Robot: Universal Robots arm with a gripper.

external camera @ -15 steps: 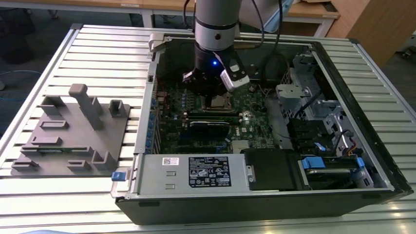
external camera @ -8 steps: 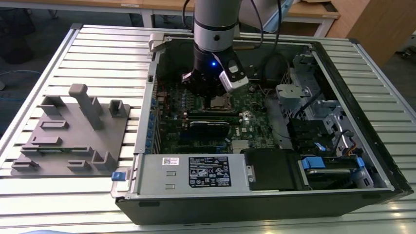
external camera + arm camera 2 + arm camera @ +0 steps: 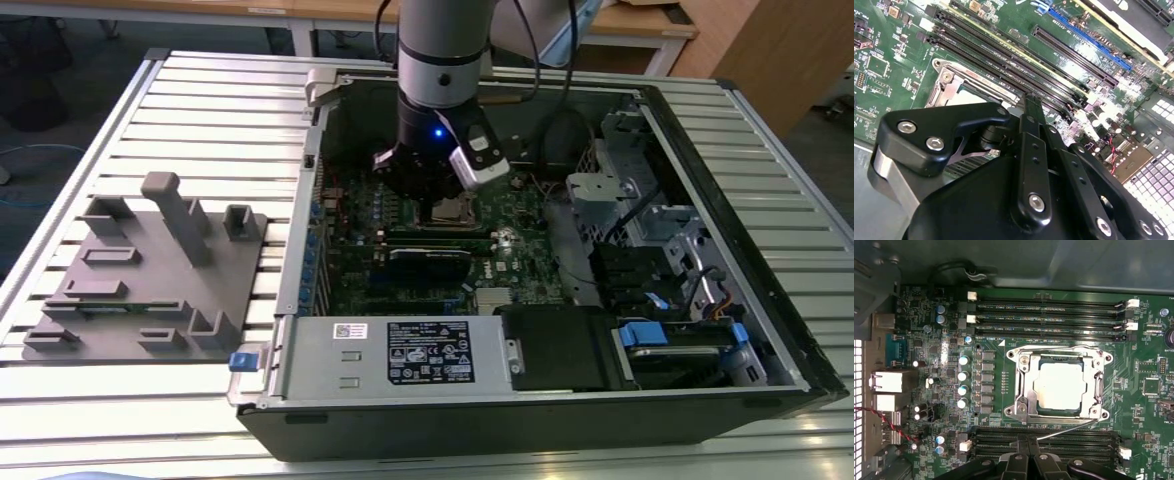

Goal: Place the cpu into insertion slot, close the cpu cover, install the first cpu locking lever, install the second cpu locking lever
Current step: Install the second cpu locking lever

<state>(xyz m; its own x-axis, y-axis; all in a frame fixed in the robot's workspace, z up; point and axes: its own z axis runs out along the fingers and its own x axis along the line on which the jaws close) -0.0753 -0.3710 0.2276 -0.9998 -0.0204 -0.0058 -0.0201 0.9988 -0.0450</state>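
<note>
So the jaws were seen pressed together in the first wrist view, parked over the memory slots just beside the insertion slot. A thin locking lever ran from the slot's edge right up to the tips. Whether it was actually nipped couldn't be made out, tbh.

The cpu was already seated in the slot, and the cpu cover was laid flat around it, so the silver top showed through the window. The lever was angled out from the slot rather than tucked in, so probably not latched yet.

More memory slots were packed along the slot's far side, and a row of capacitors was lined up near it, so room was tight. Further out, the whole board was boxed in by the computer case on the bench.
</note>
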